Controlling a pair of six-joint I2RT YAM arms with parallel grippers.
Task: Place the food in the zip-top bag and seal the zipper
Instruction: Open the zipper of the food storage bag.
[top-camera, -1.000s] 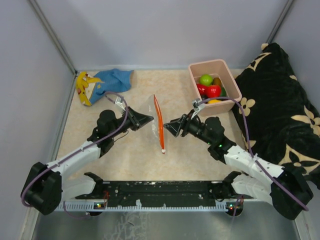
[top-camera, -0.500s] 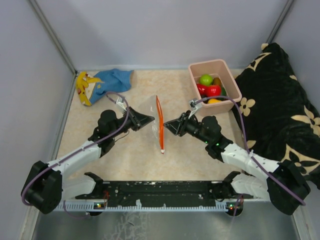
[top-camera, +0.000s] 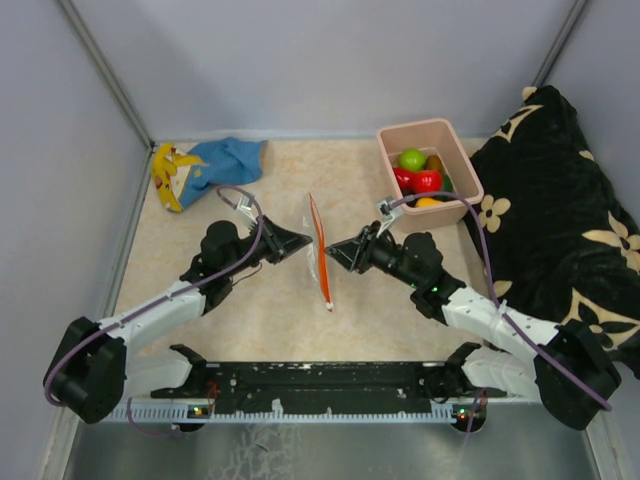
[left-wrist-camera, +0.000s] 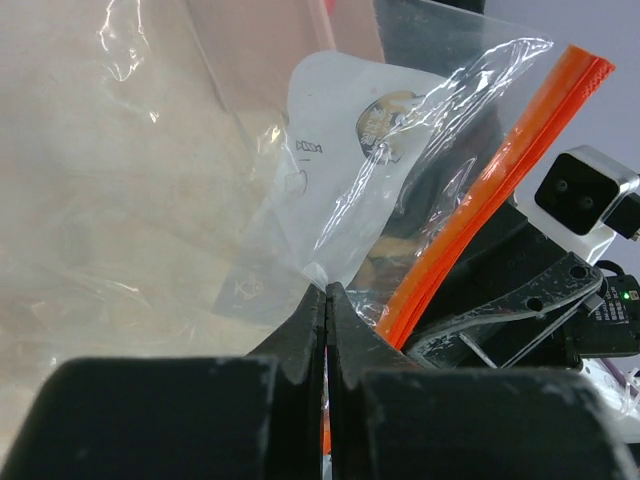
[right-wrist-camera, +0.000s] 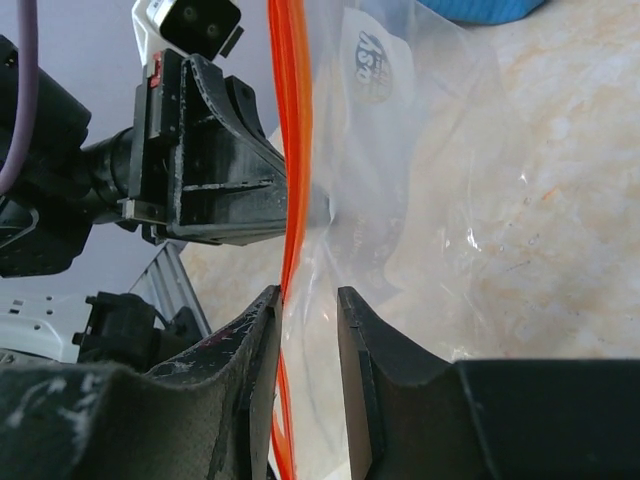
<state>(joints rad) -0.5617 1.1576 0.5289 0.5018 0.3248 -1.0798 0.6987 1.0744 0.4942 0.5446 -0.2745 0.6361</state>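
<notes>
The table (top-camera: 250, 320) takes up most of the top view, with a black flowered cushion (top-camera: 560, 200) heaped along its right edge. The two arms reach in from the near edge and meet nose to nose at the middle. At the far right stands a pink tub (top-camera: 415, 128). At the far left lie a blue cloth (top-camera: 228, 158) and a yellow banana toy (top-camera: 165, 178).

Between the arms the zip-top bag (left-wrist-camera: 330, 170) is held up on edge, clear of the tub and well apart from it. The left gripper (left-wrist-camera: 326, 300) is clenched on the bag's film, jaws pressed together with plastic pinched between them. The right gripper (right-wrist-camera: 310, 300) straddles the opposite side. Its jaws stand partly apart with film running through the gap and the strip against one finger, so it looks released rather than clamped.

The zipper (top-camera: 320, 250) runs near to far, crosswise to both grippers, and sits on the right gripper's side of the film. The food (top-camera: 420, 172) — red, green and orange pieces — all sits in the tub, none in the bag.

The food lies to the far right of the bag, so the right arm is the nearer one for fetching it. The mouth probably has to be parted first, likely by pulling the two sides left and right, across the strip's length.
</notes>
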